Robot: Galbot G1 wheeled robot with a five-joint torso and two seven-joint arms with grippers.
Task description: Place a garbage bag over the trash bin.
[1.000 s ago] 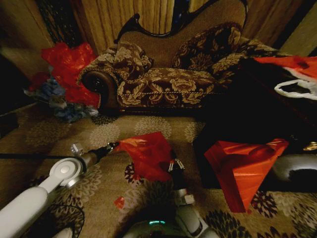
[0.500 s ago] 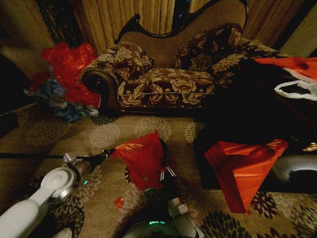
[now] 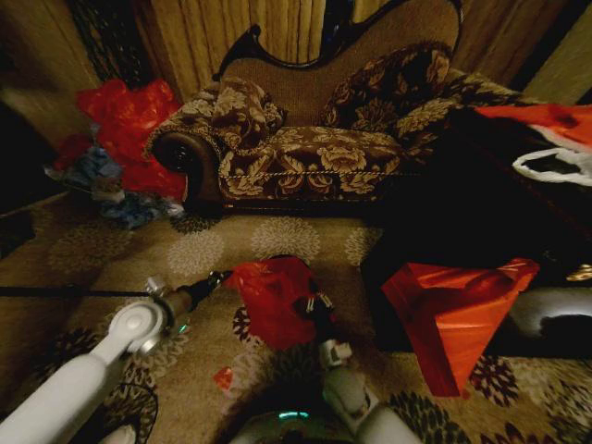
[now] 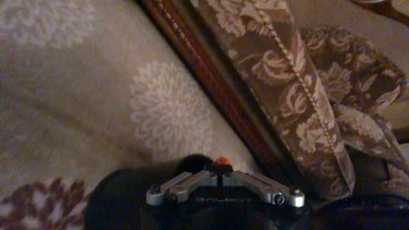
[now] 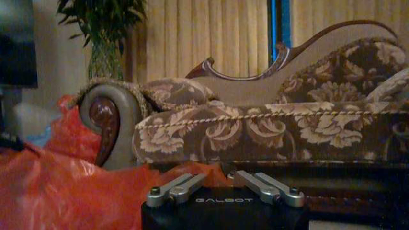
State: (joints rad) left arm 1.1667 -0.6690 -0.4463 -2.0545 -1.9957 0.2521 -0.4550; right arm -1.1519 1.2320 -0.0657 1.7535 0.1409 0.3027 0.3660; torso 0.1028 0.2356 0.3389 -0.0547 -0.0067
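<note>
the garbage bag [image 3: 275,298] sits draped over the trash bin [image 3: 282,263] on the patterned carpet [image 3: 213,245] before the sofa [image 3: 314,139], only a dark arc of rim peeking out behind. the left tool [image 3: 220,276] pinches the film's left edge with closed tips, and the right tool [image 3: 312,306] is clamped on its right side. if either tool tugs unevenly, the thin film could tear, slip off the rim or tip the light bin.

White arms; black wrists; silver jaws
</note>
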